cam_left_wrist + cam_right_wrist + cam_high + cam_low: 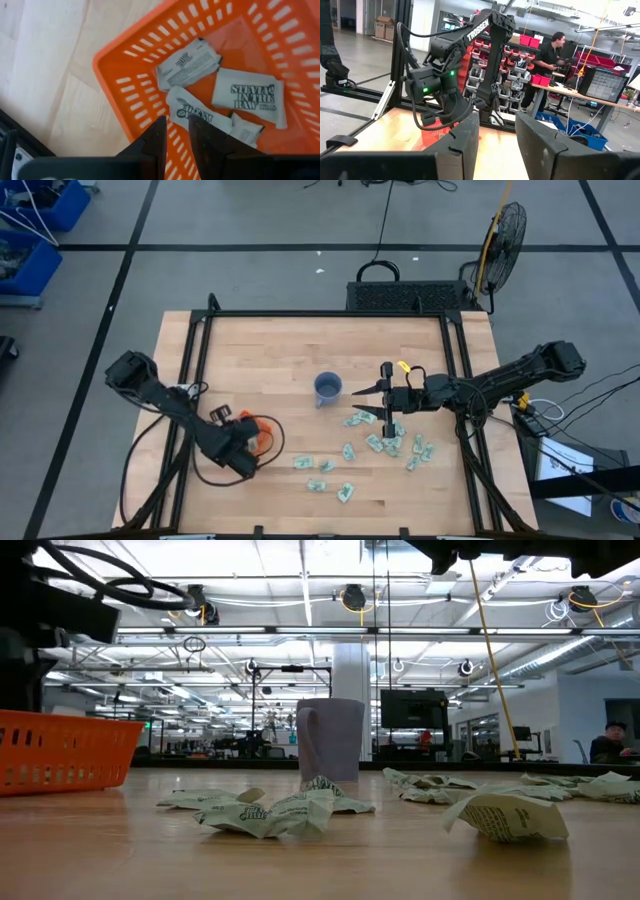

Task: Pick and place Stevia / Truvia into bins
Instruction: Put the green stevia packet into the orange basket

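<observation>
The orange bin sits near the table's left near part, and in the low view the bin stands at the left. My left gripper hovers over it, fingers slightly open and holding nothing. Four white packets lie flat on the bin's floor. Several loose pale green and white packets lie scattered on the wood right of centre, crumpled in the low view. My right gripper hangs open above the packets nearest the mug, pointing toward the table's left.
A blue-grey mug stands upright at mid-table, just left of the right gripper. Black frame rails run along the table's sides, and a black case lies past the far edge. A person works in the room beyond.
</observation>
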Action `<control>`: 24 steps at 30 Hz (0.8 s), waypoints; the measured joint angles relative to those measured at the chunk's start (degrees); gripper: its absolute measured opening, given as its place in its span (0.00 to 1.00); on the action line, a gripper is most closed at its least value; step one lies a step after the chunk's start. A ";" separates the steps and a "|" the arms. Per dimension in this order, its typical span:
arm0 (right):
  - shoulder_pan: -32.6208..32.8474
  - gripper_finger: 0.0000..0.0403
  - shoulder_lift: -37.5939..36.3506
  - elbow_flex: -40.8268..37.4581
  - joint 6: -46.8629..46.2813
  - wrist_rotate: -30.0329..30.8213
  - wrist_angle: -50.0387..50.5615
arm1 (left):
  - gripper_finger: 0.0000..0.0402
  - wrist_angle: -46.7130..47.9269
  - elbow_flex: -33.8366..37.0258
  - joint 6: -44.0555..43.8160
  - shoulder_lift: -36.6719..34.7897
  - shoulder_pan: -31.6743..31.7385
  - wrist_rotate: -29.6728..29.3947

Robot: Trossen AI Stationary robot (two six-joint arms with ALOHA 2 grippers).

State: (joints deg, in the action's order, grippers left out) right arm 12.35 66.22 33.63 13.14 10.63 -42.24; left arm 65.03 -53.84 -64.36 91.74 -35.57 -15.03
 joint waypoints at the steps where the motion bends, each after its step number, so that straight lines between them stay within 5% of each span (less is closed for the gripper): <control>1: 0.01 0.30 0.00 0.00 -0.01 0.00 0.00 | 0.23 -0.01 0.00 0.00 0.00 0.35 -0.02; 10: -0.01 0.30 0.00 0.00 -0.01 0.00 0.02 | 0.23 -1.92 -0.71 -1.67 0.00 4.60 0.41; 18: 0.01 0.30 0.00 0.00 -0.01 0.00 0.48 | 0.23 -2.63 -10.80 0.39 -0.01 6.71 -3.21; 24: 0.00 0.30 0.00 0.00 -0.01 0.00 0.51 | 0.23 -20.91 -12.98 11.99 -0.15 6.67 -11.67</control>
State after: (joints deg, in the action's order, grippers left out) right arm 12.35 66.22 33.63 13.12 10.63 -41.73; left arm 44.11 -66.82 -52.37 91.59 -28.90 -26.70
